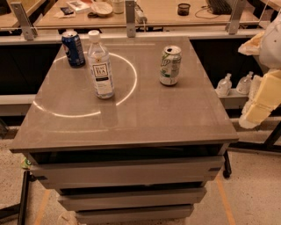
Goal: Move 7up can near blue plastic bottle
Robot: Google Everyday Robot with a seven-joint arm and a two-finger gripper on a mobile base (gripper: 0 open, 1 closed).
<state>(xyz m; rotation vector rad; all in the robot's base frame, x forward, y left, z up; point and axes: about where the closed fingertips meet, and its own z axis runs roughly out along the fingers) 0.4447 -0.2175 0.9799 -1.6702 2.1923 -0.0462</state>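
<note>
The 7up can, pale white and green with a silver top, stands upright on the grey table at the back right. The blue plastic bottle, tall and clear with a white cap and a white label, stands upright at the back left, about a can's height away from the can. My gripper shows as pale cream parts at the right edge of the camera view. It is beyond the table's right side, apart from both things, and holds nothing that I can see.
A dark blue can stands at the table's back left corner, behind the bottle. Small pump bottles sit on a low shelf to the right of the table. A cluttered desk runs behind the table.
</note>
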